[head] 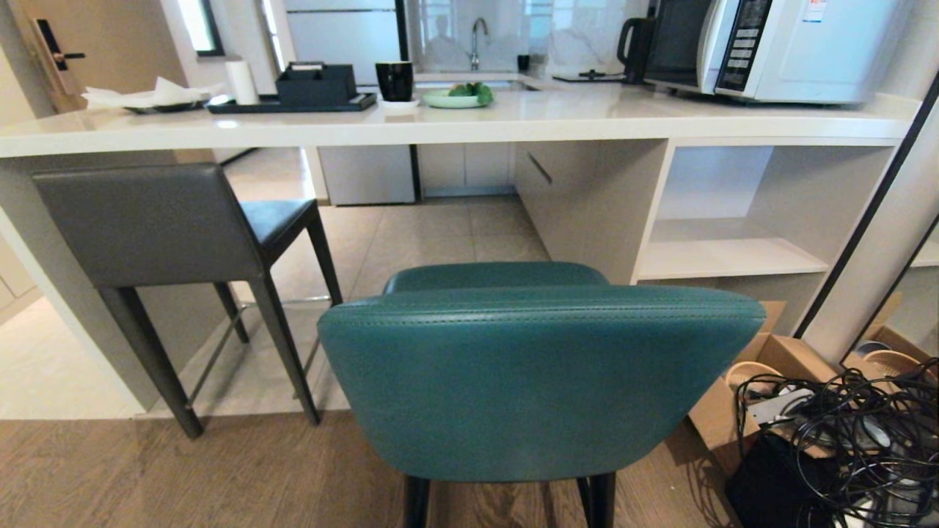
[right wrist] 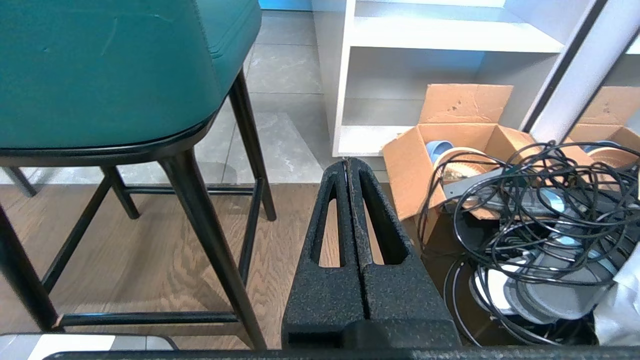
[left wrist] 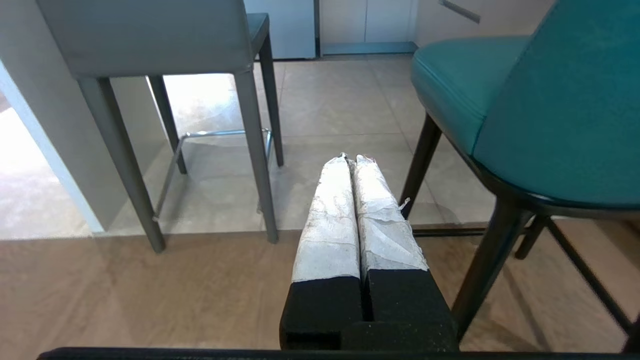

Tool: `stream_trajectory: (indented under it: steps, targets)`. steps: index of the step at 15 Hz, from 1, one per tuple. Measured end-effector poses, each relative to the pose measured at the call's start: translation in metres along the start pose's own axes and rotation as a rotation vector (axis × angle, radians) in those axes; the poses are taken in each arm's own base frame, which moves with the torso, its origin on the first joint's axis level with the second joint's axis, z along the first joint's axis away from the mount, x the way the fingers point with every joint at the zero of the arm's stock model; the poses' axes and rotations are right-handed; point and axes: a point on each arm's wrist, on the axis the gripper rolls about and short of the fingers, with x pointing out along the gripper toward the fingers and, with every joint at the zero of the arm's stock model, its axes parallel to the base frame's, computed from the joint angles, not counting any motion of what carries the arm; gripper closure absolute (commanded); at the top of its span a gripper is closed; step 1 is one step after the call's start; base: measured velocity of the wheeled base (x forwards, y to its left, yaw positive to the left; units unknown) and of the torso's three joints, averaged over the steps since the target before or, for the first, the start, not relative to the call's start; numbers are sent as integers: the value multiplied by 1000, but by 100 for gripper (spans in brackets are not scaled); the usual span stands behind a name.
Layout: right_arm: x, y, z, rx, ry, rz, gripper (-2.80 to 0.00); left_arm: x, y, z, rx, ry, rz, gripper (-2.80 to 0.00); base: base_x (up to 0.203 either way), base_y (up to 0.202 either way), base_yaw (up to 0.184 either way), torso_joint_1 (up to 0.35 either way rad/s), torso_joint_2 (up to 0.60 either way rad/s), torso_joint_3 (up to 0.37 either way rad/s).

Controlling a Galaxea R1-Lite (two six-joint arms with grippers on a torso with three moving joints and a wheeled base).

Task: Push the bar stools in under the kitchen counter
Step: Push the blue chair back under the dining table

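The teal bar stool [head: 539, 378] stands right in front of me with its back toward me, out from the white kitchen counter [head: 455, 117]. The dark grey bar stool [head: 150, 224] stands to the left, its seat partly under the counter top. Neither arm appears in the head view. My left gripper [left wrist: 351, 159], its fingers wrapped in white tape, hangs low and shut, empty, between the grey stool's legs [left wrist: 255, 150] and the teal stool [left wrist: 540, 100]. My right gripper [right wrist: 348, 161] is shut and empty, low beside the teal stool [right wrist: 110, 65] on its right.
An open cardboard box [head: 763, 367] and a tangle of black cables [head: 843, 440] lie on the floor to the right, below the counter's open white shelves [head: 726, 257]. A microwave [head: 792, 44], tray, cup and plate stand on the counter top.
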Motion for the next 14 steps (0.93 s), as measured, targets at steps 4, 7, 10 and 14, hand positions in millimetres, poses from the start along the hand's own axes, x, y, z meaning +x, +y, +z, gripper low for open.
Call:
stream_trajectory:
  steps: [4, 7, 10, 14]
  targets:
    - [-3, -2, 18, 23, -28, -9, 0, 5, 1, 40, -100, -10, -34, 0, 0, 0, 0, 0, 0, 0]
    - [8, -5, 67, 87, -38, -4, 0, 39, 2, 89, -144, -8, -63, 0, 0, 0, 0, 0, 0, 0]
    - [55, -9, 107, 85, 5, 2, 0, 98, 3, 114, -128, 6, -69, 0, 0, 0, 0, 0, 0, 0]
    - [143, -6, 128, 54, 3, 25, 0, 169, -31, 110, -130, 15, -151, 0, 0, 0, 0, 0, 0, 0]
